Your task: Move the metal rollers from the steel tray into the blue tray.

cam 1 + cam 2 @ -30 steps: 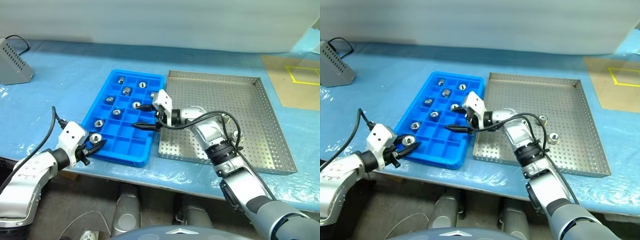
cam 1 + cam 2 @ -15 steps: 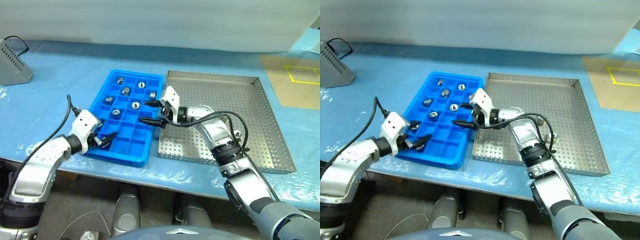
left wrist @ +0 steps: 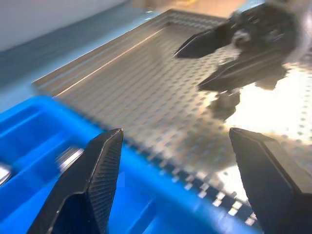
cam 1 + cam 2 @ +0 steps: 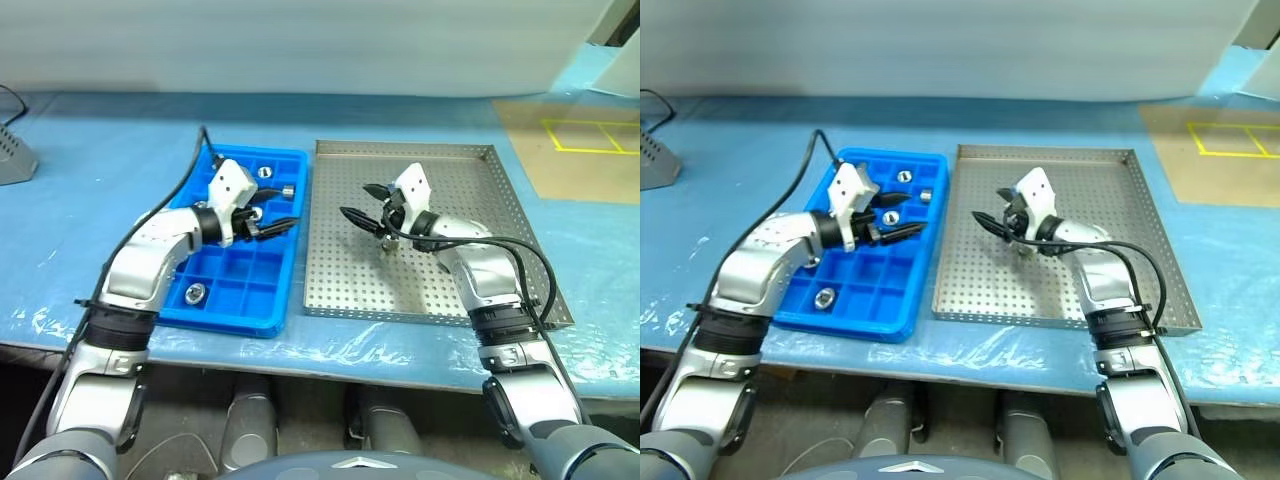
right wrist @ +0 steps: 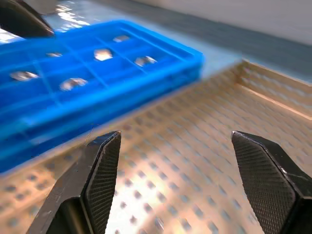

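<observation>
Left pincer [image 4: 268, 224], emptied and open since releasing a roller [image 4: 196, 293] lower left in blue tray [image 4: 290, 262]; right pincer [image 4: 362, 202], open, shifted over steel tray [image 4: 340, 290], centre frame; next pick pending.

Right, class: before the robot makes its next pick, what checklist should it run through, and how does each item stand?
1. Left gripper open and empty: ok.
2. Right gripper open and empty: ok.
3. Right gripper above the steel tray: ok.
4. Roller available in the steel tray: ok, one lies close beside the right gripper.
5. Free compartments in the blue tray: ok.
6. Right gripper lined up on that roller: cannot tell.
</observation>
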